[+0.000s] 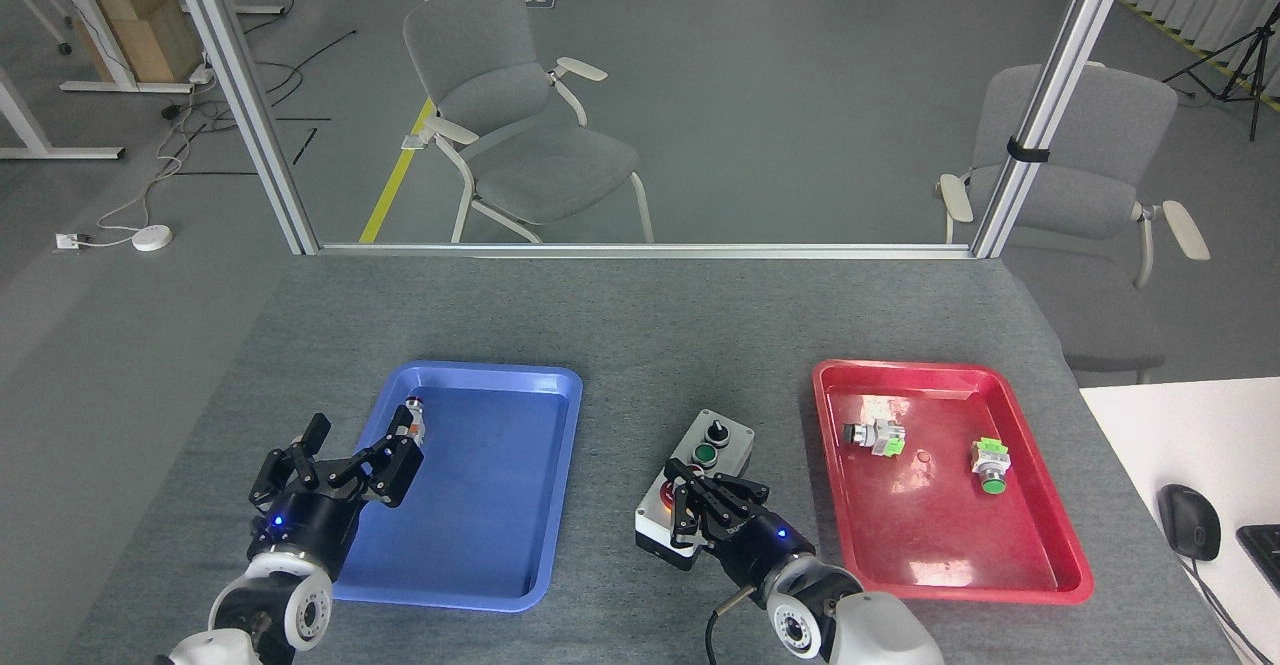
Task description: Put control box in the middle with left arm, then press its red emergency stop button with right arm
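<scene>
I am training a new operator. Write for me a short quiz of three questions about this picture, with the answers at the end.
1. True or false: the control box lies inside the red tray.
2. Which gripper is over the red emergency stop button? A) left gripper B) right gripper
3. Fill in: the loose switch with the orange part lies in the ____ tray.

Key: 1. False, it stands on the grey tabletop between the trays. 2. B. 3. blue.

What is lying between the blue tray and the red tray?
In the head view, the control box on bare table, with the right gripper over it.
</scene>
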You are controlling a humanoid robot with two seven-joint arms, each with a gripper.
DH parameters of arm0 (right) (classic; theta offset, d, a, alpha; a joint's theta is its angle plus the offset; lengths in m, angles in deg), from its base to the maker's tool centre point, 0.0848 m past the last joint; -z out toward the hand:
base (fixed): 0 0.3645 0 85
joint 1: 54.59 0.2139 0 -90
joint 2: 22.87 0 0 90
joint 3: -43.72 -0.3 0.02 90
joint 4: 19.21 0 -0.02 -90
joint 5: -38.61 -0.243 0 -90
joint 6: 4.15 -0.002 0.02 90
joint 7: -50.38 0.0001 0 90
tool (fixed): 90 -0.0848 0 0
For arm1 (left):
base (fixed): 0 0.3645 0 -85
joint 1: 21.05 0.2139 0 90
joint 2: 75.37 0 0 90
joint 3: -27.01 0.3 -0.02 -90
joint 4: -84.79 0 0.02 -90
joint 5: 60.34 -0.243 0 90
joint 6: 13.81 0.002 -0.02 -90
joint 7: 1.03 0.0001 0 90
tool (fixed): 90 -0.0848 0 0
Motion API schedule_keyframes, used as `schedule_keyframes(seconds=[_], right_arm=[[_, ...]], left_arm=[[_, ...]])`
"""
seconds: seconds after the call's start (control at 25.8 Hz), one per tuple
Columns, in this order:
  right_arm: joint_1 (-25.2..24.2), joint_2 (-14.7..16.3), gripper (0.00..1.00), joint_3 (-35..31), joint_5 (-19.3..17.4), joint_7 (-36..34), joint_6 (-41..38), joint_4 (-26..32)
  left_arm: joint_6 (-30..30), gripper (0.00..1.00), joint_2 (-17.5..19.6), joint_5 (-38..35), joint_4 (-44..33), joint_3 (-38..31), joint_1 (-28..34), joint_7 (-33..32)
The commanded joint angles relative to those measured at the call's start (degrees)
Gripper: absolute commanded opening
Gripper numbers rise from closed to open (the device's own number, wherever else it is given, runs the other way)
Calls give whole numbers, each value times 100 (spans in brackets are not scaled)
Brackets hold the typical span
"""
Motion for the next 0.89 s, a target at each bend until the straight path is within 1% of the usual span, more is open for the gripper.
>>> schedule_keyframes(seconds=[0.0, 0.27, 0.43, 0.47, 0.5, 0.54, 0.66, 0.78, 0.85], right_arm=[[1, -4, 0, 45, -1, -5, -5, -194], [-8, -13, 0, 142, -1, -14, -5, -291], [45, -22, 0, 19, -80, -224, 74, -176], [115, -31, 5, -51, -106, -356, 92, -115], [203, -66, 45, -174, -185, -541, 109, -36], [247, -101, 100, -289, -247, -734, 109, 26], [317, -66, 100, -614, -343, -1279, 39, 193], [352, 13, 100, -948, -335, -1341, 39, 351], [352, 163, 100, -1211, -335, -1332, 48, 386]], left_arm=[[-2, 99, 28, -12, 0, 6, -5, 0], [-10, 99, 64, -48, -18, 6, 57, 9], [-10, 99, 11, -56, -26, 15, 171, 44], [-10, 99, 11, -56, -26, 33, 224, 97], [-10, 99, 2, -65, -26, 41, 276, 149], [-2, 99, 2, -65, -18, 50, 303, 193], [-2, 99, 2, -65, 9, 59, 356, 255], [-10, 99, -7, -65, 44, 94, 443, 264], [-2, 99, 2, -83, 79, 191, 487, 255]])
